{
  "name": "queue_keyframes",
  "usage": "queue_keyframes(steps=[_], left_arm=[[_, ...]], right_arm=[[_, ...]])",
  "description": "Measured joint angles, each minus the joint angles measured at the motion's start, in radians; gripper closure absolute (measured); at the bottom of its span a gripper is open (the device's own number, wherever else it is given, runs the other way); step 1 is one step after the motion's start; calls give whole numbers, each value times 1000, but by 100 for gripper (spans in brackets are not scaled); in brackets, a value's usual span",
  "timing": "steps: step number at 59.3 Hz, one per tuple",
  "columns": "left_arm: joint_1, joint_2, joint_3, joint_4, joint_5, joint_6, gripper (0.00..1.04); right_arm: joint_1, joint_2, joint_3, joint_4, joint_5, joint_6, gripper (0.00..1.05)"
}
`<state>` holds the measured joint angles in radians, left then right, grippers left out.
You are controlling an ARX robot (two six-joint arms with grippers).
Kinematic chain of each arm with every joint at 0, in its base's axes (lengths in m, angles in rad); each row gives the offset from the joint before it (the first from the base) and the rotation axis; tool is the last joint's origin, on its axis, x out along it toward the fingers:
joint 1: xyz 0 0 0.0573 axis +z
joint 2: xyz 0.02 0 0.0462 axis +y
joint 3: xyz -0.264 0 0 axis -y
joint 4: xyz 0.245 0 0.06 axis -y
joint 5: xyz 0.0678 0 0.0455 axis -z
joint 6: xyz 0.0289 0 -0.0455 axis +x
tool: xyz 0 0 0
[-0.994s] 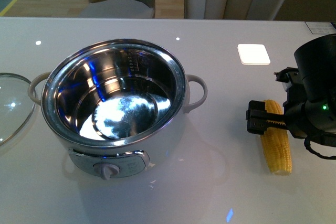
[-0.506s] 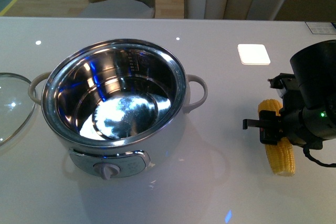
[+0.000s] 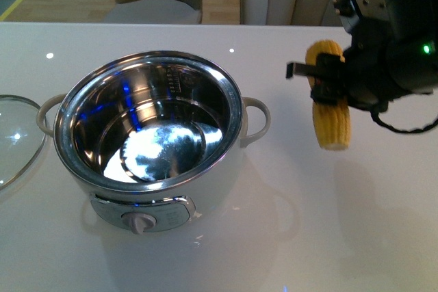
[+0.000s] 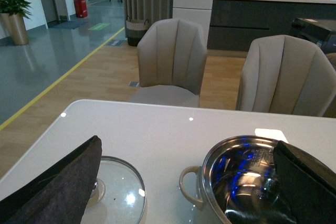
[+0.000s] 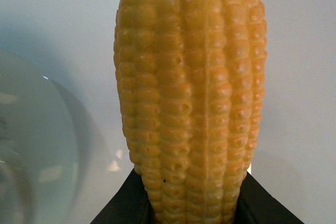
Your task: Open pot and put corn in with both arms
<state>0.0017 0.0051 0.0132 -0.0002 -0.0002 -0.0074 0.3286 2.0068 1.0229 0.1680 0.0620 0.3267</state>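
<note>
The pot [image 3: 233, 96] stands uncovered at the table's centre-left, its shiny steel bowl holding nothing. To its right the yellow corn [image 3: 330, 120] hangs above the table, tip down, with my right gripper [image 3: 321, 81] shut on its upper part. In the right wrist view the corn [image 5: 191, 103] fills the frame between the black fingers [image 5: 118, 205]. My left gripper [image 4: 184, 182] is open, with nothing between its fingers [image 4: 58, 182]; it hovers short of the pot [image 4: 209, 169] and the glass lid. It is outside the front view.
The glass lid [image 3: 15, 138] lies flat on the table left of the pot, also in the left wrist view [image 4: 121, 190]. A white square [image 4: 270, 134] sits on the table behind the pot. Beige chairs [image 4: 173, 56] stand beyond the far edge.
My right gripper has lifted the corn off the table and carried it up, farther back and a little left toward the pot. The pot and lid have not moved.
</note>
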Motion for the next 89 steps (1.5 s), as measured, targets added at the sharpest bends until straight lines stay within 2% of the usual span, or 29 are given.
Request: queue_keyframes(steps=[18, 38, 52, 81, 83, 89], left_arm=[[0, 0, 0, 0, 0, 0, 7], [0, 0, 0, 0, 0, 0, 7], [0, 0, 0, 0, 0, 0, 7], [0, 0, 0, 0, 0, 0, 7], [0, 0, 0, 0, 0, 0, 7], [0, 0, 0, 0, 0, 0, 7]], right_arm=[[145, 48, 265, -80, -89, 182, 82], [245, 191, 457, -135, -153, 377, 82], [309, 252, 523, -166, -173, 399, 82], [341, 323, 534, -249, -178, 387, 82], [342, 325, 533, -253, -179, 384, 79], [346, 325, 523, -260, -193, 381, 62]])
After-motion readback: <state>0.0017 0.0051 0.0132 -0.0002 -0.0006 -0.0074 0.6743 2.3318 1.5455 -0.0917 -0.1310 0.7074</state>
